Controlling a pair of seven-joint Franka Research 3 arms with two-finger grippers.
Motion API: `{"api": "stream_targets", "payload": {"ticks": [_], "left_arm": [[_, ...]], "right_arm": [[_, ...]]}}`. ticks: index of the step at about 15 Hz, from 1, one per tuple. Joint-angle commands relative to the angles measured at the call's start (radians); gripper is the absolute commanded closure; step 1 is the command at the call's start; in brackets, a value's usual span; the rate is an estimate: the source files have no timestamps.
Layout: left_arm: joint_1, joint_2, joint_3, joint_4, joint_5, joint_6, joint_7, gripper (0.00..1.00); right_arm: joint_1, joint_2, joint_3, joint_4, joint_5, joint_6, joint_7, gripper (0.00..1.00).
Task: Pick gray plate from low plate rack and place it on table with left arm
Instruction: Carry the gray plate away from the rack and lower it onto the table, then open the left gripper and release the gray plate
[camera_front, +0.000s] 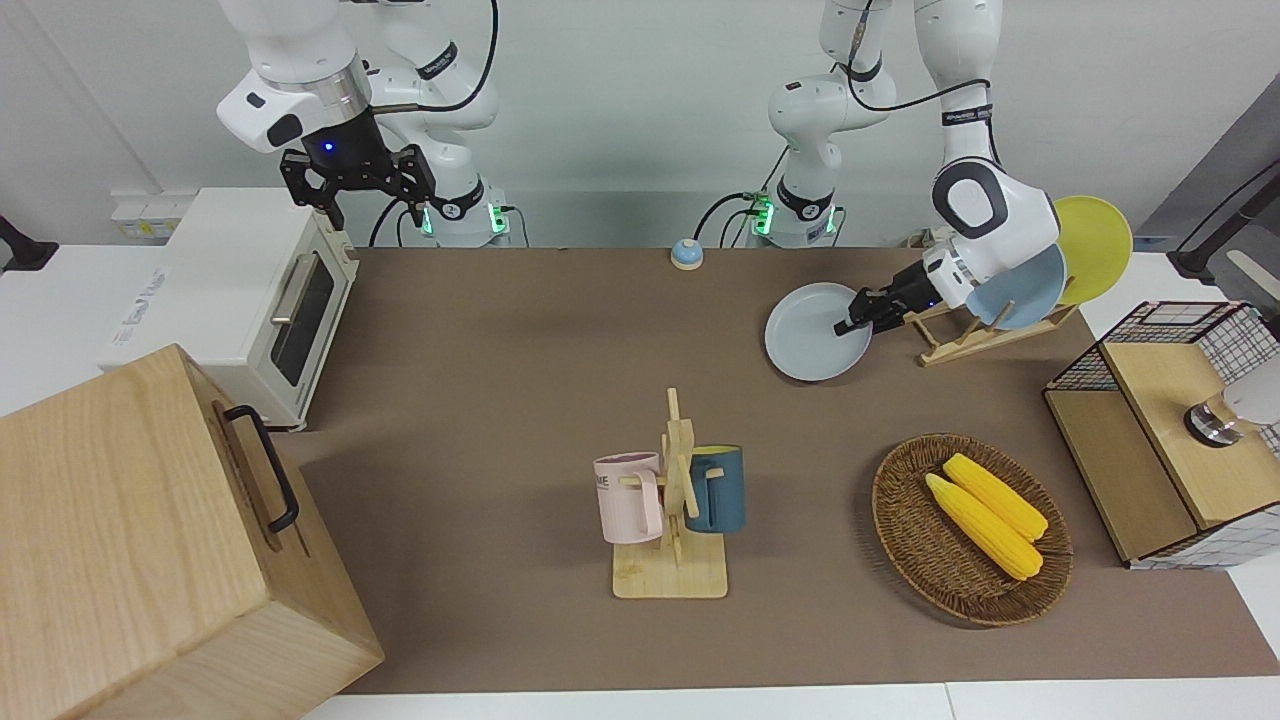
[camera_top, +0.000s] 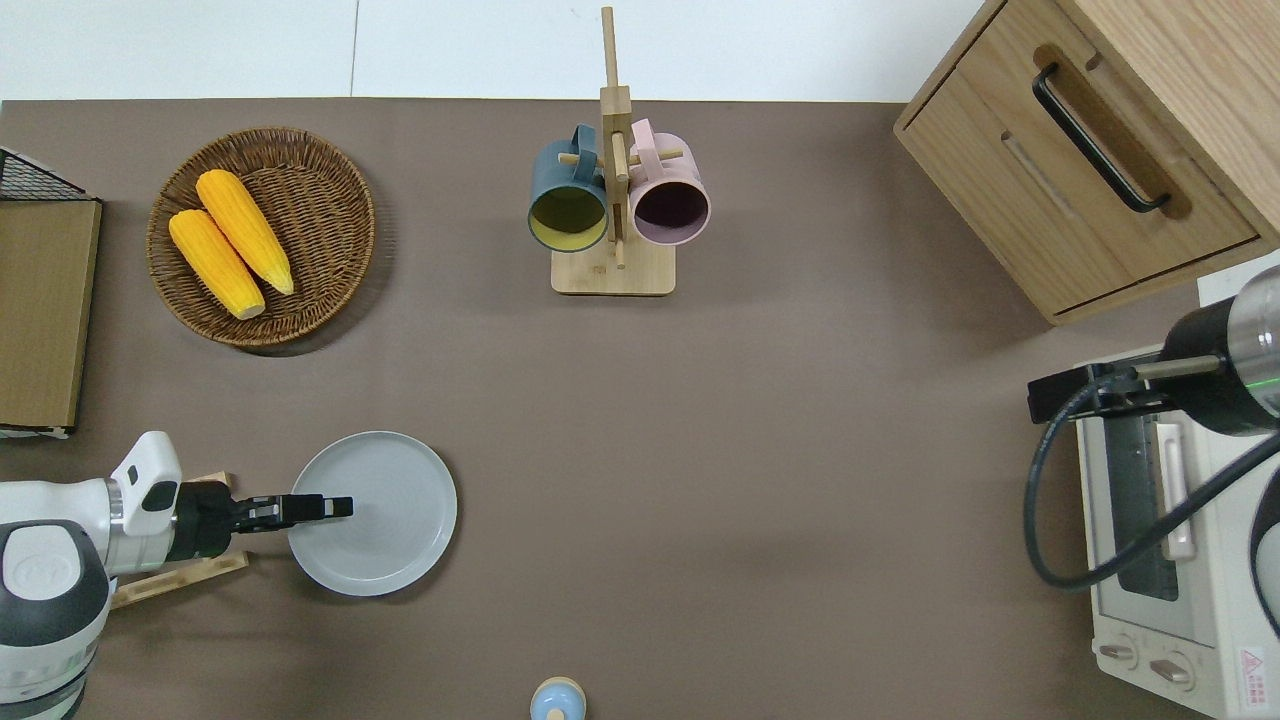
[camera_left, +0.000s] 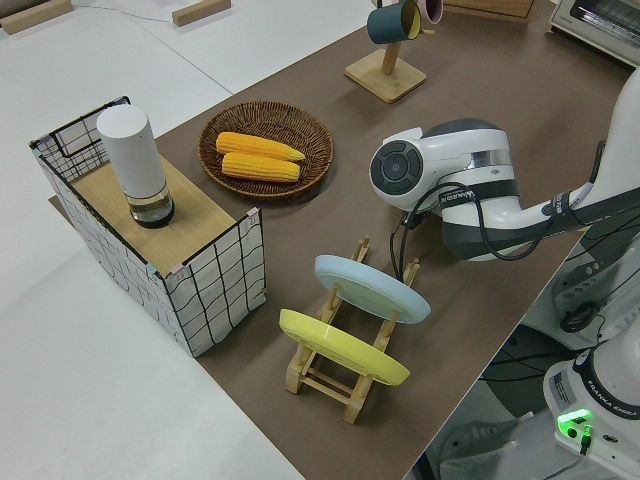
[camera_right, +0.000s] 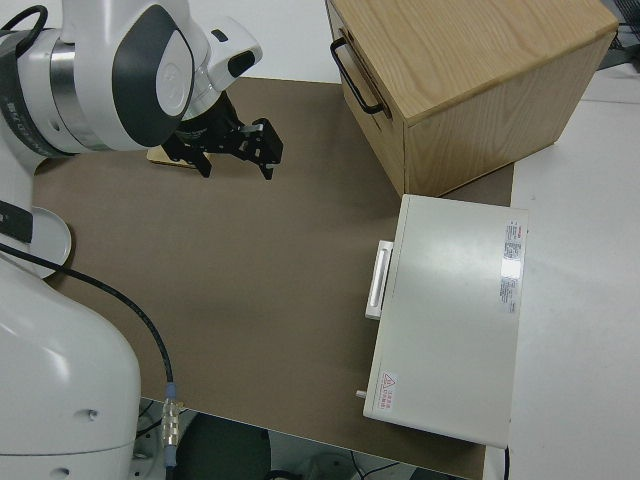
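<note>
The gray plate (camera_front: 808, 340) (camera_top: 390, 515) is level and low over the brown table (camera_front: 500, 350) (camera_top: 750, 450), beside the low plate rack (camera_front: 965, 338) (camera_top: 180, 575) (camera_left: 340, 378) toward the table's middle. I cannot tell whether it touches the mat. My left gripper (camera_front: 848, 322) (camera_top: 335, 507) is opening at the plate's rim nearest the rack, one finger lying over the plate. The rack holds a blue plate (camera_front: 1030, 290) (camera_left: 370, 288) and a yellow plate (camera_front: 1095, 245) (camera_left: 340, 348). My right gripper (camera_front: 358, 190) (camera_right: 235, 140) is parked and open.
A wicker basket (camera_front: 900, 540) (camera_top: 330, 230) with two corn cobs lies farther from the robots than the plate. A mug tree (camera_front: 672, 500) (camera_top: 612, 200) with two mugs stands mid-table. A wire crate (camera_front: 1170, 430), a toaster oven (camera_front: 240, 300), a wooden cabinet (camera_front: 150, 550) and a small bell (camera_front: 686, 253) are around.
</note>
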Motion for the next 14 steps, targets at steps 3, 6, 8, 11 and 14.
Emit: {"api": "stream_targets", "payload": {"ticks": [3,6,8,11,14], "left_arm": [[-0.009,-0.029,0.009,-0.025,-0.011,0.024,0.026,0.01],[-0.011,-0.036,0.010,-0.013,0.004,0.024,0.026,0.01],[-0.009,-0.042,0.010,0.003,0.040,0.024,0.024,0.01],[-0.006,-0.045,0.010,0.053,0.095,0.017,0.004,0.01],[-0.012,-0.067,0.010,0.078,0.153,0.007,-0.054,0.01]], "right_arm": [[-0.007,-0.002,0.007,0.006,0.007,-0.014,-0.001,0.011],[-0.007,-0.002,0.005,0.006,0.007,-0.014,0.000,0.013],[-0.007,-0.002,0.005,0.006,0.007,-0.014,0.000,0.011],[-0.007,-0.002,0.007,0.006,0.007,-0.014,0.000,0.011],[-0.007,-0.002,0.007,0.006,0.007,-0.014,0.000,0.011]]}}
